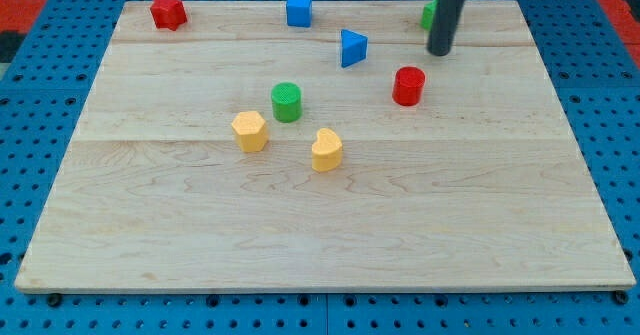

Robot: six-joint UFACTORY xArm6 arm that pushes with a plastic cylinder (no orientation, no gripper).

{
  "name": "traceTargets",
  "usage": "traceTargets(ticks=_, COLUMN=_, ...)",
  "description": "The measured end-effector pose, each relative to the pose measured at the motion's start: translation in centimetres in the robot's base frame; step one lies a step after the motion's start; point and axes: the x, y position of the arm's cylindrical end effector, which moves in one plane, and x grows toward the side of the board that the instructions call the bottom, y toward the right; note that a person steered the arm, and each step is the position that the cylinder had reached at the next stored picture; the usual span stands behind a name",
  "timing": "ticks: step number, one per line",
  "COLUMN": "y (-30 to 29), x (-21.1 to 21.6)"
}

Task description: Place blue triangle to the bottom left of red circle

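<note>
Blue triangle (352, 47) seen on desk (320, 225), up and to the view's left of red circle (408, 85), the two apart

Rod's tip (440, 52) is set above and just right of the red circle, well right of the triangle, touching neither; the rod is the gripper, and it holds nothing. Green block (427, 15) is partly hidden behind the rod. Blue cube (299, 8) and red star-like block (168, 11) are noted along the top edge. Green cylinder (286, 102), yellow hexagon (249, 131) and yellow heart (326, 149) are clustered mid-desk. No writing or labels can be read
</note>
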Motion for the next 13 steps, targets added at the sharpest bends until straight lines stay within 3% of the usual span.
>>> traceTargets(ticks=1, y=-6.7, x=0.0)
traceTargets(ticks=2, y=-8.6, x=-0.5)
traceTargets(ticks=5, y=-7.1, x=-4.5)
traceTargets(ticks=8, y=-21.5, x=3.0)
traceTargets(ticks=11, y=-30.9, x=4.5)
traceTargets(ticks=13, y=-22.5, x=5.2)
